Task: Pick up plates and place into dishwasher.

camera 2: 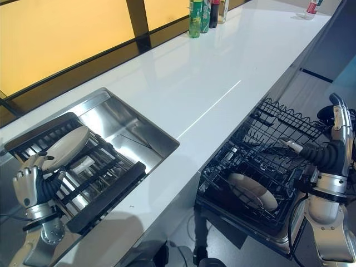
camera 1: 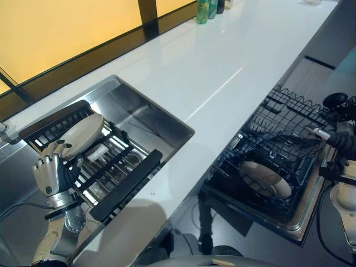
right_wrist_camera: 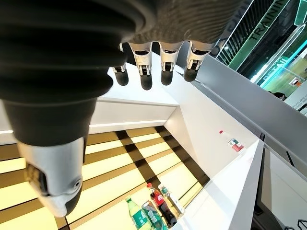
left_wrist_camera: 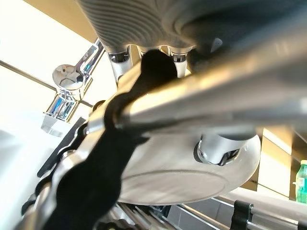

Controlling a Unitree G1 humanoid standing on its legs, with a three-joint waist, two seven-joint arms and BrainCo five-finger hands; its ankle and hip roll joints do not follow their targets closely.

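A pale round plate (camera 1: pixel 83 133) leans on the dish rack (camera 1: pixel 119 161) over the sink (camera 2: pixel 125 125). My left hand (camera 1: pixel 51 173) is at the plate's lower edge. In the left wrist view its thumb (left_wrist_camera: pixel 217 147) rests on the plate's face (left_wrist_camera: pixel 192 179) while its fingers reach past the rim, so it pinches the plate. A second plate (camera 2: pixel 250 192) lies in the black wire basket (camera 2: pixel 272 139) of the pulled-out dishwasher. Beside that basket's right side my right hand (camera 2: pixel 334 153) is raised, open and holding nothing, fingers (right_wrist_camera: pixel 144 67) straight.
The white counter (camera 2: pixel 194 72) runs between the sink and the dishwasher. Several bottles (camera 2: pixel 197 14) stand at its far end by the window. A chrome tap (left_wrist_camera: pixel 67 81) is near the left hand. The rack's thick black rail (camera 2: pixel 105 197) borders the sink's front.
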